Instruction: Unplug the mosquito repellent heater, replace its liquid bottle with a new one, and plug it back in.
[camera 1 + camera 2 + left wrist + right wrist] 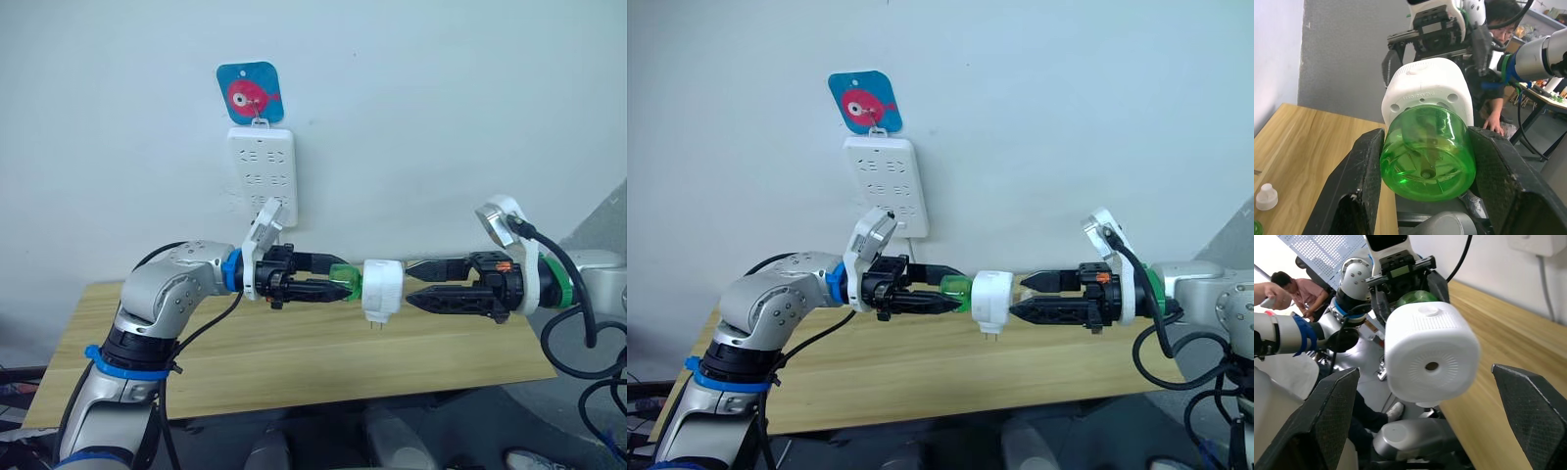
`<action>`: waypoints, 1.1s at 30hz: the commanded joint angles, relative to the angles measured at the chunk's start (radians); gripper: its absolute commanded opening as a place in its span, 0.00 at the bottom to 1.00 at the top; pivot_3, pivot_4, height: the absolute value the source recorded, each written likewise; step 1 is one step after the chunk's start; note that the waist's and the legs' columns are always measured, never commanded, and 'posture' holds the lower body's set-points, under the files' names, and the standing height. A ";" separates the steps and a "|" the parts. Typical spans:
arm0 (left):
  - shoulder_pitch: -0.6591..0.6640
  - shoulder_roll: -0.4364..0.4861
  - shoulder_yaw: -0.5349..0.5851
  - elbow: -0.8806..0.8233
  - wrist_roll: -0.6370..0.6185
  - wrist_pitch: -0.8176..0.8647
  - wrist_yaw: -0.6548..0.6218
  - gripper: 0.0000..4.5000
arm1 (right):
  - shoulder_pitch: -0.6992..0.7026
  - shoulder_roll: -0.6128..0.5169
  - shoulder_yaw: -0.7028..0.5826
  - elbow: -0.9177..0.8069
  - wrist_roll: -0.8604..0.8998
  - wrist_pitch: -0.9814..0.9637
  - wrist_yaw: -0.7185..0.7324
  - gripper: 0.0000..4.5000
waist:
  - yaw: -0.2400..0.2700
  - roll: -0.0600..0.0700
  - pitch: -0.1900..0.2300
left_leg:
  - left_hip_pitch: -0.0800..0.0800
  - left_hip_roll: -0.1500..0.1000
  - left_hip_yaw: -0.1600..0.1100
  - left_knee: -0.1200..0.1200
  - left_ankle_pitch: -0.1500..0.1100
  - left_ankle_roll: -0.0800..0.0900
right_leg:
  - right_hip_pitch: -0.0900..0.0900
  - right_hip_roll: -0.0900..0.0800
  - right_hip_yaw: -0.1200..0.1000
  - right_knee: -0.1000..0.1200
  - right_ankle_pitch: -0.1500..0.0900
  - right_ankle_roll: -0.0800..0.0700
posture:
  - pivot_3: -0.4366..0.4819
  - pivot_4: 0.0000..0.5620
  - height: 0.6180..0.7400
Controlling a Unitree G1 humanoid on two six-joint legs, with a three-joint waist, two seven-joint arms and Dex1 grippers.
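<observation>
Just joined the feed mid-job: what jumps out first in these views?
The white mosquito repellent heater hangs in mid-air over the wooden table, prongs pointing down, unplugged. The left end effector is clamped on the green liquid bottle screwed into the heater's side, while the right end effector sits open on the heater's other side, fingers apart and clear of it. Behind them on the wall hangs a white power strip under a blue fish hook.

Left fingers (328, 278) clamp green bottle (346, 281) in heater (382, 291); right fingers (423, 284) apart.

Both arms reach inward, left tool (333, 281) clamped, right tool (423, 284) spread wide
</observation>
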 commanded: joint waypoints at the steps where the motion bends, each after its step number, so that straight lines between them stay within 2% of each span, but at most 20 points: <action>1: 0.004 0.007 0.007 -0.019 0.007 -0.034 -0.023 0.52 | -0.028 0.011 -0.007 -0.024 0.078 0.007 -0.034 1.00 | 0.000 0.000 0.000 | 0.000 0.000 0.000 0.000 0.000 0.000 | 0.000 0.000 0.000 0.000 0.000 0.000 | 0.24 0.11 0.94; 7: 0.004 -0.002 0.005 -0.015 0.015 -0.045 -0.029 0.52 | -0.029 0.038 0.024 -0.029 0.083 -0.002 -0.074 1.00 | 0.000 0.000 0.000 | 0.000 0.000 0.000 0.000 0.000 0.000 | 0.000 0.000 0.000 0.000 0.000 0.000 | 0.24 0.11 0.94; 17: -0.003 -0.010 0.016 -0.037 0.004 -0.016 -0.015 0.51 | -0.037 0.079 0.076 -0.003 -0.036 -0.029 -0.054 1.00 | 0.000 0.000 0.000 | 0.000 0.000 0.000 0.000 0.000 0.000 | 0.000 0.000 0.000 0.000 0.000 0.000 | 0.25 0.11 0.94; 29: -0.008 -0.004 0.021 -0.036 0.013 -0.005 0.004 0.51 | -0.030 0.070 0.046 0.019 -0.111 -0.052 -0.014 1.00 | 0.001 0.000 0.000 | 0.000 0.000 0.000 0.000 0.000 0.000 | 0.000 0.000 0.000 0.000 0.000 0.000 | 0.25 0.11 0.94; 33: -0.019 -0.013 0.026 -0.037 -0.001 0.010 0.020 0.51 | -0.010 0.059 0.016 0.034 -0.082 -0.037 -0.012 1.00 | 0.001 0.000 0.000 | 0.000 0.000 0.000 0.000 0.000 0.000 | 0.000 0.000 0.000 0.000 0.000 0.000 | 0.24 0.11 0.94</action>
